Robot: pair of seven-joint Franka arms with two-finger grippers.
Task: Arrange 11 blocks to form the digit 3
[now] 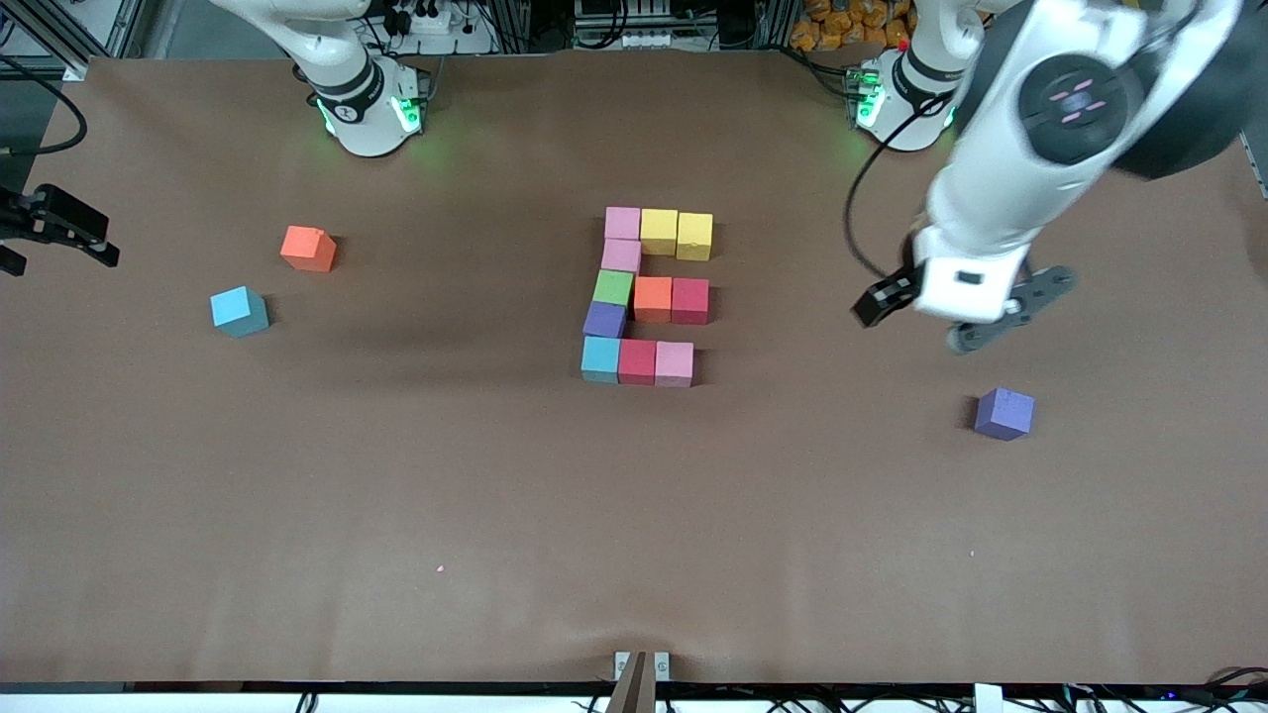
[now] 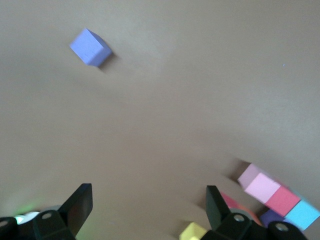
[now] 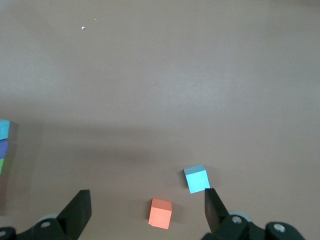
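Note:
The digit 3 lies in the middle of the table, built of blocks: three short bars joined by one straight side, with a pink block at the corner farthest from the front camera. A loose purple block lies toward the left arm's end. A loose orange block and a loose cyan block lie toward the right arm's end. My left gripper hangs open and empty over bare table between the figure and the purple block. My right gripper hangs open and empty above the orange block.
My right gripper juts into the front camera's view at the right arm's end. The arm bases stand along the edge farthest from the front camera. Brown table stretches wide between the figure and the front camera.

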